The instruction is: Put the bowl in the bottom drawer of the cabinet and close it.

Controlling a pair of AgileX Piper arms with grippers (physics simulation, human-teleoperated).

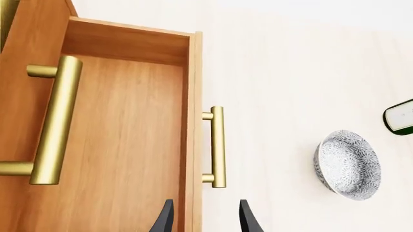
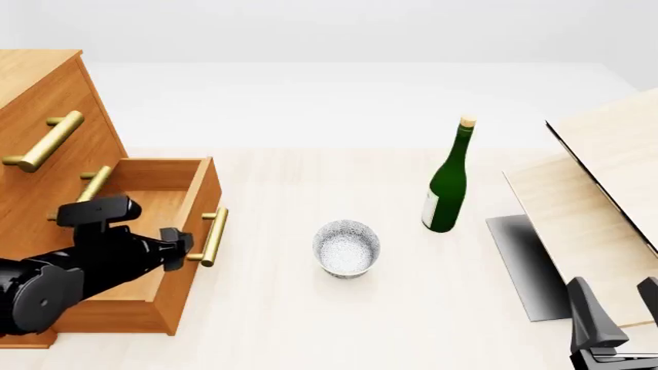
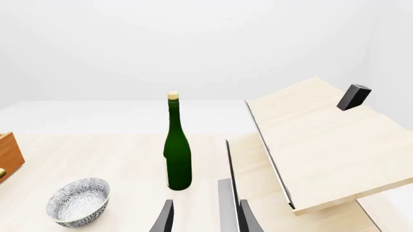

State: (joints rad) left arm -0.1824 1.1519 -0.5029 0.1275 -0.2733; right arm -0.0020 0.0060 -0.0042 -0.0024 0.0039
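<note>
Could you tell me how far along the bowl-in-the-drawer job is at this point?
Done: the bottom drawer of the cabinet is pulled out and empty. In hand: nothing is gripped; the left gripper sits open at the drawer's handle, and the right gripper is open, well away. Left: the bowl stands on the table beside the green bottle; it has to go into the drawer, which must then be shut.

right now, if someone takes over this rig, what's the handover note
Left end effector: open, holding nothing, just short of the bottom drawer's handle.
Right end effector: open, empty, low at the near right, facing the green bottle.
Bottom drawer of the cabinet: pulled out, nothing inside.
Bowl: upright on the table, right of the drawer, left of the bottle.
Done: drawer open.
Left: pick up the bowl, place it in the drawer, push the drawer shut.
</note>
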